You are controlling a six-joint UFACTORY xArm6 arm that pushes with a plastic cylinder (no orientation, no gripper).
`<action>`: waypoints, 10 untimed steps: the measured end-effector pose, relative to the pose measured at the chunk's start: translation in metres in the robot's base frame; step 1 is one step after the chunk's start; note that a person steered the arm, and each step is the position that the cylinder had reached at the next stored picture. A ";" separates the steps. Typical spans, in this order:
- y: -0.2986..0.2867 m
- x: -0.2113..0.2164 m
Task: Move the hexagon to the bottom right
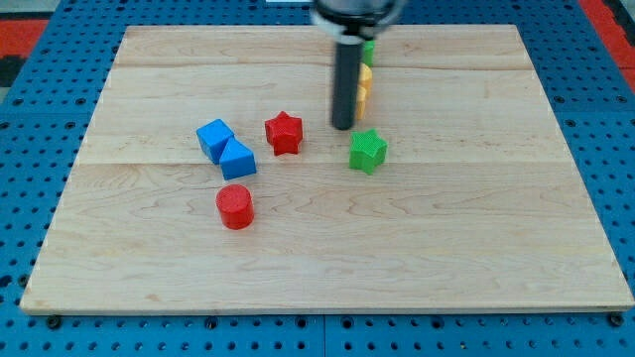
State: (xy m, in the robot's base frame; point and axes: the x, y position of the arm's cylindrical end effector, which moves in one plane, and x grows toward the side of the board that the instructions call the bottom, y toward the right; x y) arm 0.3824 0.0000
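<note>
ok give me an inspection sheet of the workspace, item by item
Surface: wooden board, lying flat.
Job's things: no block reads clearly as a hexagon; partly hidden behind the rod, a green block, yellow blocks.
Clutter: green star, red star, blue blocks touching, red cylinder.
Grippers: none; my tip is just up-left of the green star, apart.
Cables: nothing seen.
Surroundings: blue pegboard.

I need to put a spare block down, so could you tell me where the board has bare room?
The whole strip along the view's bottom, below the red cylinder and green star, is bare, as is the view's right side. It is crowded mid-board: blue blocks, red star, my tip and the yellow and green blocks behind it.
</note>
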 end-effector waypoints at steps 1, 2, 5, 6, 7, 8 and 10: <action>-0.043 0.007; -0.068 0.007; -0.058 0.007; -0.026 -0.025; -0.026 -0.063; -0.017 -0.062; 0.000 -0.027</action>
State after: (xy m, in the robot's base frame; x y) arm 0.3555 -0.0002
